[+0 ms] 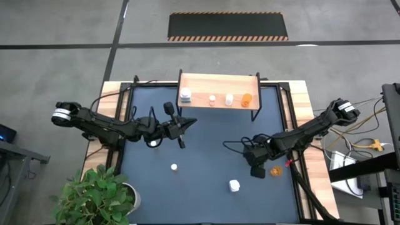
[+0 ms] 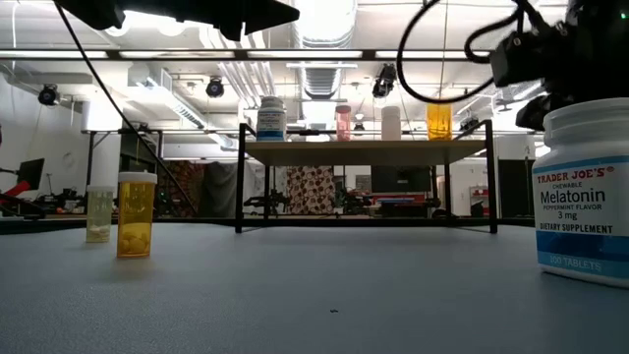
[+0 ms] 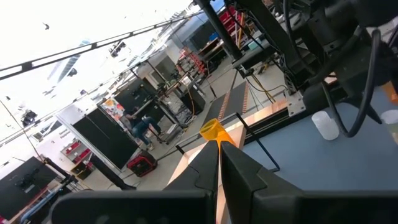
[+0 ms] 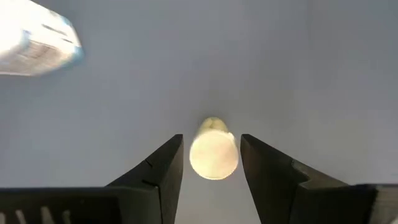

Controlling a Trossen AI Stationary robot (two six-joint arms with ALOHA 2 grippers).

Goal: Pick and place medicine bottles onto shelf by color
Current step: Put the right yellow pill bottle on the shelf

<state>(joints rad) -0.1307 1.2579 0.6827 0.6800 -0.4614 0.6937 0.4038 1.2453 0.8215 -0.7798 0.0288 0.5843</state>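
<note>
The light-wood shelf (image 1: 219, 83) stands at the table's far edge. It carries a white blue-labelled bottle (image 1: 185, 95), a small pinkish one (image 1: 212, 100), a white one (image 1: 229, 99) and an orange one (image 1: 247, 99). My right gripper (image 4: 211, 138) points down at the table's right side (image 1: 257, 165). It is closed, and its fingers hold an upright white-capped bottle (image 4: 213, 155). My left gripper (image 3: 219, 152) is shut and empty. It hangs high over the table's left middle (image 1: 187, 123), pointing toward the shelf.
A white Melatonin bottle (image 2: 585, 192) stands near the front edge (image 1: 234, 185). An orange piece (image 1: 275, 170) lies right of my right gripper. A white-capped orange bottle (image 2: 136, 214) and a pale one (image 2: 98, 213) stand on the left of the dark mat. A potted plant (image 1: 100, 194) stands at the near-left corner.
</note>
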